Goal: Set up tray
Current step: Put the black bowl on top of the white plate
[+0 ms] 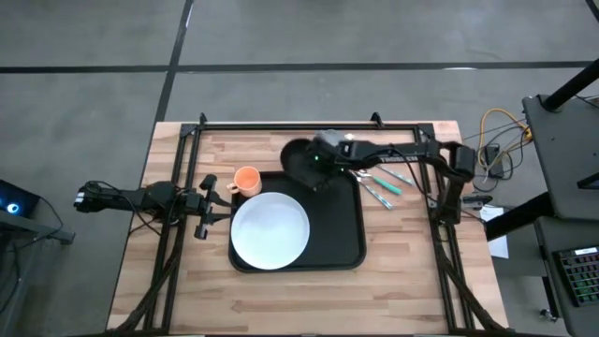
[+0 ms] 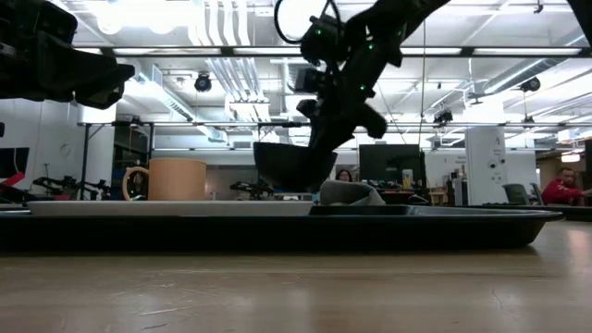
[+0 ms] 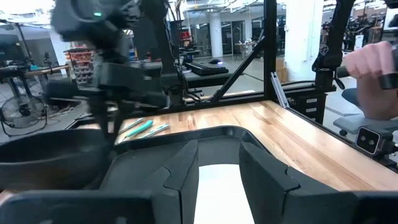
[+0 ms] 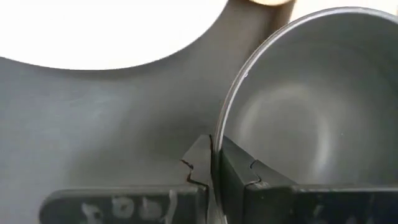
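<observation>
a: at the table's centre the tray (image 1: 346, 234) is laid flat, with the plate (image 1: 270, 229) resting on its 9 o'clock half.

b: and the bowl (image 1: 301, 159)?

a: it is held up at the tray's 12 o'clock edge. its rim is pinched between the closed fingers of the right gripper (image 4: 214, 163), and it is seen lifted clear of the tray in the low view.

b: what is placed nearby?

a: an orange cup (image 1: 246, 180) is set in the tray's 10 o'clock corner, and teal-handled cutlery (image 1: 386, 185) is laid at 2 o'clock on the wood.

b: the left gripper (image 3: 219, 165)?

a: it is kept at the tray's 9 o'clock side, fingers parted, nothing gripped.
</observation>
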